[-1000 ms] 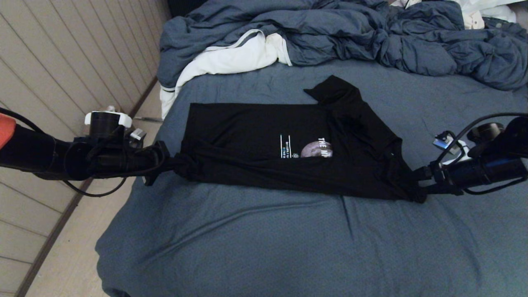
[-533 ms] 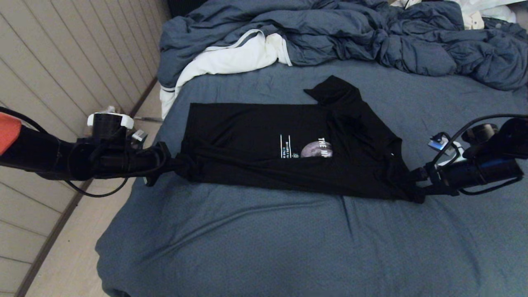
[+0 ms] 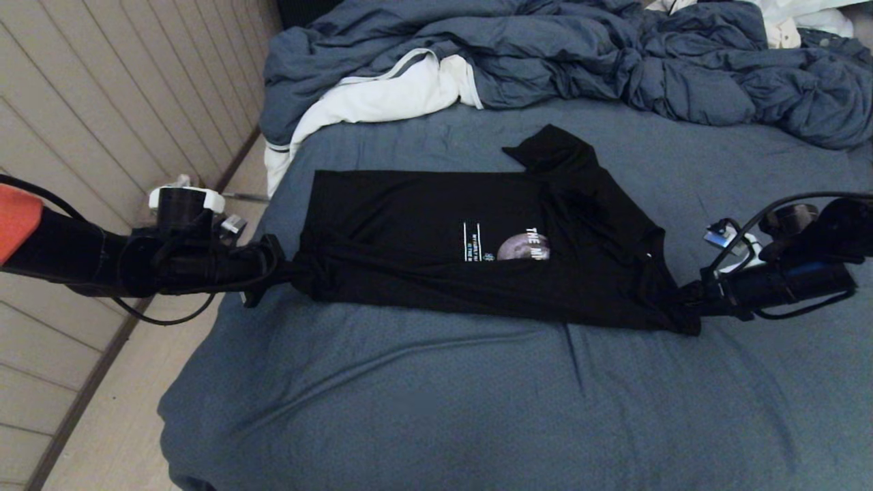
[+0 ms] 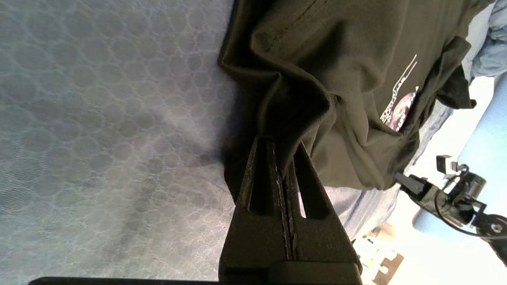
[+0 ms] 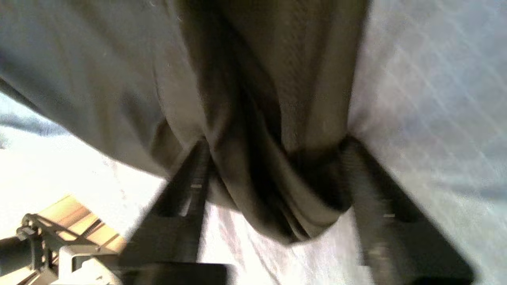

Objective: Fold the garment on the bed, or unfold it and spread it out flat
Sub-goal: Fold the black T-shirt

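The garment (image 3: 436, 218), a black T-shirt with a grey moon print, lies partly folded across the middle of the bed (image 3: 436, 395). One sleeve points toward the duvet. My left gripper (image 3: 290, 273) is shut on the shirt's left near corner; in the left wrist view the fingers (image 4: 279, 142) pinch a fold of the black cloth (image 4: 356, 59). My right gripper (image 3: 685, 307) is at the shirt's right near corner. In the right wrist view it (image 5: 273, 146) stands open, with a hanging bunch of the cloth (image 5: 277, 79) between its fingers.
A rumpled blue-grey duvet (image 3: 580, 54) and a white cloth with grey trim (image 3: 382, 95) lie at the far end of the bed. A panelled wall (image 3: 102, 102) and a floor strip (image 3: 102, 423) run along the bed's left edge.
My right arm has stayed almost still at the shirt's corner. My left arm has stayed in place. The shirt lies as before.
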### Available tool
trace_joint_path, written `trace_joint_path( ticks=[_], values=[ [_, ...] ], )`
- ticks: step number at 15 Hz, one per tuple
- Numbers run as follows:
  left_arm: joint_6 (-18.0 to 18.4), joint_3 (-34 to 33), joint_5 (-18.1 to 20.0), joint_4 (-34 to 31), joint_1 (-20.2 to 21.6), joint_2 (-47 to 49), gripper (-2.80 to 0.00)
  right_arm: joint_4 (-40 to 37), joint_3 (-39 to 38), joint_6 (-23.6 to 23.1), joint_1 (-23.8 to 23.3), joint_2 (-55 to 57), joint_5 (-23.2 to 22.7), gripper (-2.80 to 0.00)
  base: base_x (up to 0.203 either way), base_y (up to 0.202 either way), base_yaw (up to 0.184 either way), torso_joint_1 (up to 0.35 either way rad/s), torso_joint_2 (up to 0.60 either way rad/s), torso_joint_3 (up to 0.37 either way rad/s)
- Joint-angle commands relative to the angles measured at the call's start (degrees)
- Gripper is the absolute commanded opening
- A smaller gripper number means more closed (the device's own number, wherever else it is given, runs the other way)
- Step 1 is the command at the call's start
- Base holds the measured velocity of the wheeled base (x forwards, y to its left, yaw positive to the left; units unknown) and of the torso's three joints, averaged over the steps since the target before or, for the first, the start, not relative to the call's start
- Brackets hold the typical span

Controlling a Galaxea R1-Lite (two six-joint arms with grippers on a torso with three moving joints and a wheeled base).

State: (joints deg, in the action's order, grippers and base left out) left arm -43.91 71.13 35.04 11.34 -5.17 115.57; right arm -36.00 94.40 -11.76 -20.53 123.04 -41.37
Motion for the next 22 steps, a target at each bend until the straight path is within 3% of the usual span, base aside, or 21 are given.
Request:
trace_joint_path(
  ticks=[1, 11, 22],
  values=[
    [-0.30, 0.06, 0.21, 0.08, -0.28, 0.10, -2.80, -0.21, -0.10, -0.10, 0.16, 0.26, -0.29, -2.80, 0.000, 0.000, 0.000, 0.000, 0.00, 0.000],
    [-0.40, -0.11, 0.04, -1.10, -0.72, -1.64, -2.80, -0.79, -0.97, 0.03, -0.65, -2.52, -0.64, -2.80, 0.000, 0.000, 0.000, 0.000, 0.00, 0.000],
    [2.02, 0.15, 2.14, -9.62, -0.80, -7.48, -2.80, -6.73, -0.31, -0.63, -2.90, -7.46, -1.30, -2.80, 0.000, 0.000, 0.000, 0.000, 0.00, 0.000]
  ],
)
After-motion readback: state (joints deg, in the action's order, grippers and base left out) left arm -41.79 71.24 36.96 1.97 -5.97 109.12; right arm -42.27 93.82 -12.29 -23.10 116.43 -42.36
